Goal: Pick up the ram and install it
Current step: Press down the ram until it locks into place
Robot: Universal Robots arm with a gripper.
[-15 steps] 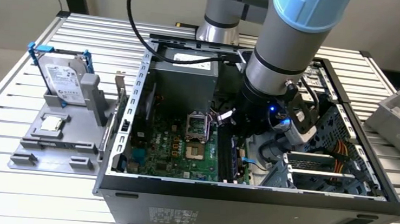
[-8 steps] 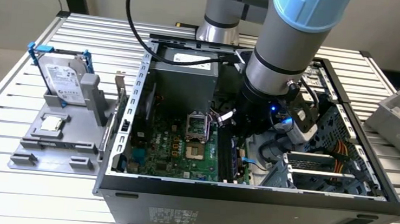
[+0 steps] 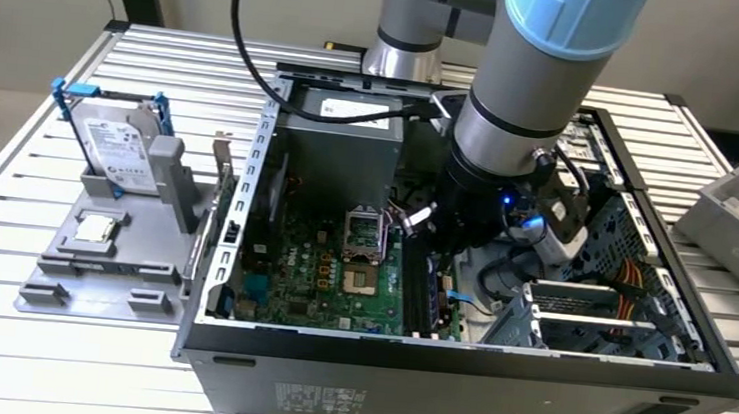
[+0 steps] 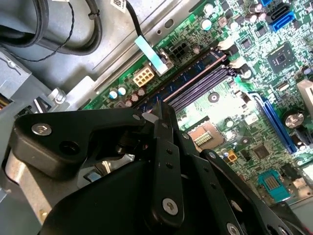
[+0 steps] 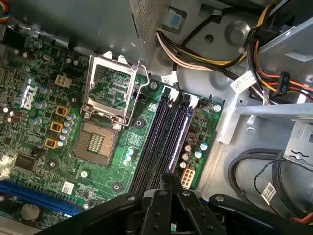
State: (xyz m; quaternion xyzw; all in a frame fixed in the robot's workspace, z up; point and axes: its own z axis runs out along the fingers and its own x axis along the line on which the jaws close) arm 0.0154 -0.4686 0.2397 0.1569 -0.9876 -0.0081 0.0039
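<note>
The ram (image 5: 180,139) is a thin bluish stick standing in the outermost of the long black motherboard slots (image 5: 155,144), beside the case wall. In the second wrist view the ram (image 4: 188,74) runs along the edge of the slots (image 4: 203,87). My gripper (image 5: 168,180) is deep inside the open computer case (image 3: 463,361), its black fingers together. Their tips sit at the middle of the ram; I cannot tell whether they clamp it or rest on top. In the exterior view the gripper (image 3: 435,265) hangs over the slot area beside the CPU socket (image 3: 361,267).
A silver hard drive in a blue frame (image 3: 114,145) and a small square chip (image 3: 94,228) rest on a grey fixture outside the case at the exterior view's left. The power supply (image 3: 343,129), cable bundles (image 5: 195,54) and a drive cage (image 3: 575,315) crowd the arm.
</note>
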